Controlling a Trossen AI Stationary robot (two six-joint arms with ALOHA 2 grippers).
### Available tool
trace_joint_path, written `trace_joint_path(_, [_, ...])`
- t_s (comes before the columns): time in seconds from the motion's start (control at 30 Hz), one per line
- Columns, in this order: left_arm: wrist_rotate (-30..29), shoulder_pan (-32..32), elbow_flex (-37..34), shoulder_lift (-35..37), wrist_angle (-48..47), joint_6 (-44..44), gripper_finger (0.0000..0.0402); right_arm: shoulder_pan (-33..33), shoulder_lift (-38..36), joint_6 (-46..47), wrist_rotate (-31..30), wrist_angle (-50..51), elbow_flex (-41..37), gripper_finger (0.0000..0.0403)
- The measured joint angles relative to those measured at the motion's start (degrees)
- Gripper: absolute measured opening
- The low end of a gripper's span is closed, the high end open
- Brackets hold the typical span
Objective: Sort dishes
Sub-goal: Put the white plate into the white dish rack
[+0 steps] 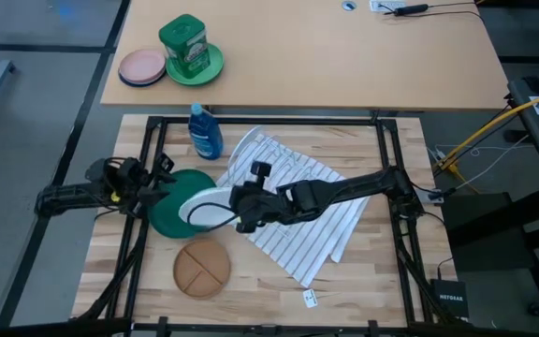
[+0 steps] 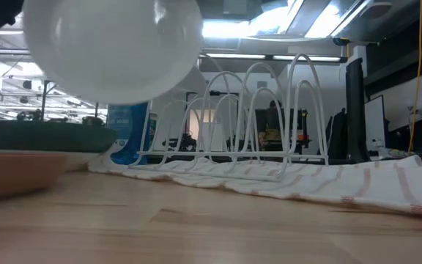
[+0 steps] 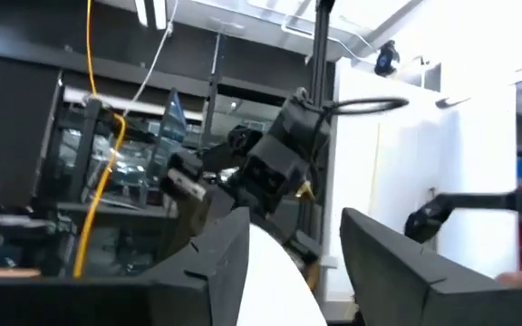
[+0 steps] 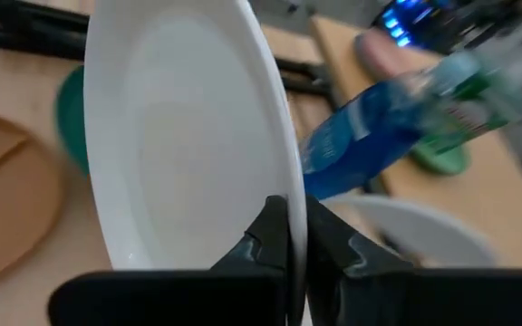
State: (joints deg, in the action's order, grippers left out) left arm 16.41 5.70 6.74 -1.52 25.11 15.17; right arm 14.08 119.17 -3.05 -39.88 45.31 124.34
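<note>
My right gripper (image 1: pixel 239 213) is shut on a white plate (image 1: pixel 207 206), which hangs in the air above the dark green plate (image 1: pixel 171 220); the low view shows the white plate (image 2: pixel 112 48) high over the table. The dark green plate lies flat, and the tan divided plate (image 1: pixel 201 269) lies flat nearer the near edge. My left gripper (image 1: pixel 160 190) is open at the green plate's left rim; its fingers (image 3: pixel 220 263) frame the white plate (image 3: pixel 279 272) farther off. A second white curve (image 4: pixel 420 231) shows past the right fingers. My right gripper pinches the white plate's rim (image 4: pixel 288 213) between its two fingers, one on each face. The fingers come slanting down from the table's right side. The plate is lifted clear and stands nearly on edge, tilted, reaching away from the fingers toward the left.
A white wire dish rack (image 2: pixel 255 110) stands on a striped cloth (image 1: pixel 307 220) at the table's middle. A blue bottle (image 1: pixel 204 131) stands at the far edge. On the far desk sit a pink plate (image 1: pixel 142 66) and a green canister (image 1: pixel 185 45).
</note>
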Motion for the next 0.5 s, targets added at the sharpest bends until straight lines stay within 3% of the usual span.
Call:
trace_joint_path(0.2, [-5.6,-2.7,0.0,0.0,0.0,-10.3,0.0168,-1.1,0.0,-7.4,-6.9,0.0,2.4,0.0014])
trace_joint_path(0.5, [-7.6,-3.4,0.0,0.0,1.8,-18.7,0.0168,-1.7,-0.1,-18.3,-9.4,-2.9,2.5,0.0014])
